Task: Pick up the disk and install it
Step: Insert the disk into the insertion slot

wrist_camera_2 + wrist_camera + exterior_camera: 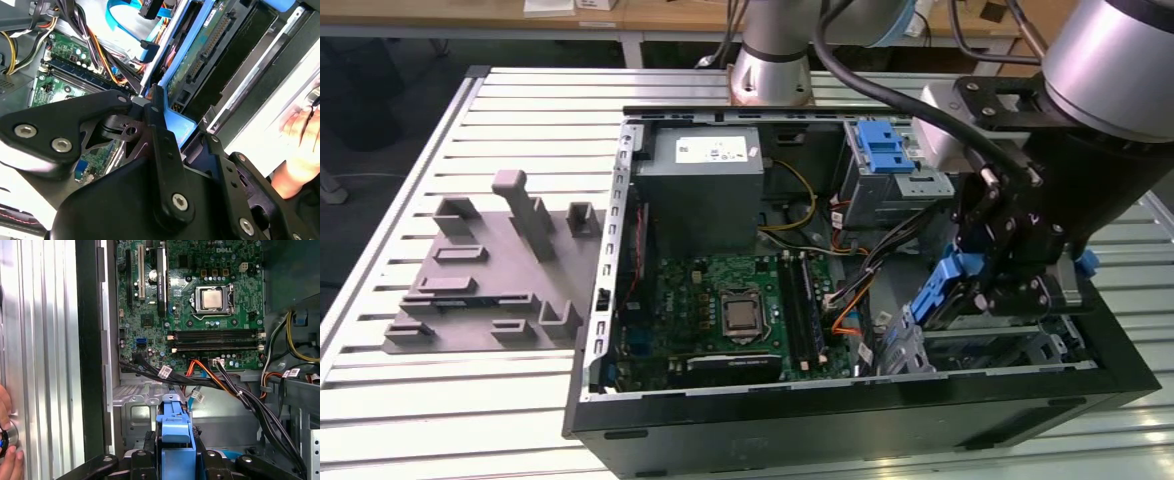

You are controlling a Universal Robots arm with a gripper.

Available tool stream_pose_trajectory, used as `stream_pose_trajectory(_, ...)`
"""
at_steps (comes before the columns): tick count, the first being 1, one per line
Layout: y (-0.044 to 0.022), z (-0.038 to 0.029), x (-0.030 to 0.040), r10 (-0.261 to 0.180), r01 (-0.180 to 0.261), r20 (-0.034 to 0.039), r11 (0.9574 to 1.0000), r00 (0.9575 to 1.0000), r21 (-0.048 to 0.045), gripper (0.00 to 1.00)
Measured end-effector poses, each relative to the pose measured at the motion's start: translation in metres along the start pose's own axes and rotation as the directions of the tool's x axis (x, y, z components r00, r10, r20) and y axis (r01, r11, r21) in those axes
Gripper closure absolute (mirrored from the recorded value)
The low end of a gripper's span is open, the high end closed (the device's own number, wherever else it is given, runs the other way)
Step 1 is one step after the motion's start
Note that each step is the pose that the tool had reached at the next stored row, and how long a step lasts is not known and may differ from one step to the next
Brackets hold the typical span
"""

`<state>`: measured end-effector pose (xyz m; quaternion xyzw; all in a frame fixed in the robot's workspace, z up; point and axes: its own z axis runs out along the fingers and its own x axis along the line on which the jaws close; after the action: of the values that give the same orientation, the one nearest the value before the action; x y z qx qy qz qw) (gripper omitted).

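We see the end effector (983, 292) pressed together on the disk (947, 285), pinching it by its blue plastic carrier. The disk stands on edge over the metal drive cage (994, 352). This cage sits in the corner of the open computer case (854, 430) closest to the near edge of the worktop (520, 120), on the exterior view's right. We cannot tell whether the disk touches the cage.

In the first wrist view the disk (175, 435) sits between the black fingers (145, 465) of the end effector (175, 457). The drive cage (135, 415) is just beyond it, and a bundle of cables (225, 385) runs across above the cage. In the second wrist view a finger (160, 145) lies against the carrier, and the disk (207, 47) shows its green circuit board and connector edge.

Inside the case we see the motherboard (720, 330) with its processor (740, 312). The grey power-supply box (700, 190) is at the far end, and a bare blue caddy (881, 150) sits beside it.

A grey fixture block (480, 270) rests on the worktop right beside the case, toward the edge on the exterior view's left. A person's hand (7, 447) rests on the worktop (45, 340) outside the case wall, and it also appears in the second wrist view (302, 135).
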<state>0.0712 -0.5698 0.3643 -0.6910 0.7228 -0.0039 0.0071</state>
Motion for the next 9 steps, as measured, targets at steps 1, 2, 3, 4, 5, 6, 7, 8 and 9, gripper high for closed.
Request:
stream_pose_trajectory(1,0.0000,0.0007,0.0001,0.000,0.000,-0.0001,1.0000,1.0000,0.0000,0.64)
stream_pose_trajectory(2,0.0000,0.0014,0.0001,0.000,0.000,-0.0001,1.0000,1.0000,0.0000,0.64)
stream_pose_trajectory(3,0.0000,0.0022,0.0002,0.000,0.000,-0.0001,1.0000,1.0000,0.0000,0.64)
stream_pose_trajectory(4,0.0000,0.0029,0.0002,0.000,0.000,-0.0002,1.0000,1.0000,0.0000,0.64)
stream_pose_trajectory(5,0.0000,0.0037,0.0003,0.000,0.000,-0.0001,1.0000,1.0000,0.0000,0.64)
stream_pose_trajectory(6,0.0001,0.0045,0.0003,0.000,0.000,-0.0001,1.0000,1.0000,0.0000,0.64)
stream_pose_trajectory(7,0.0001,0.0054,0.0004,0.000,0.000,-0.0001,1.0000,1.0000,0.0000,0.64)
stream_pose_trajectory(8,0.0001,0.0061,0.0005,0.000,0.000,-0.0001,1.0000,1.0000,0.0000,0.64)
stream_pose_trajectory(9,0.0001,0.0069,0.0005,0.000,0.000,-0.0001,1.0000,1.0000,0.0000,0.64)
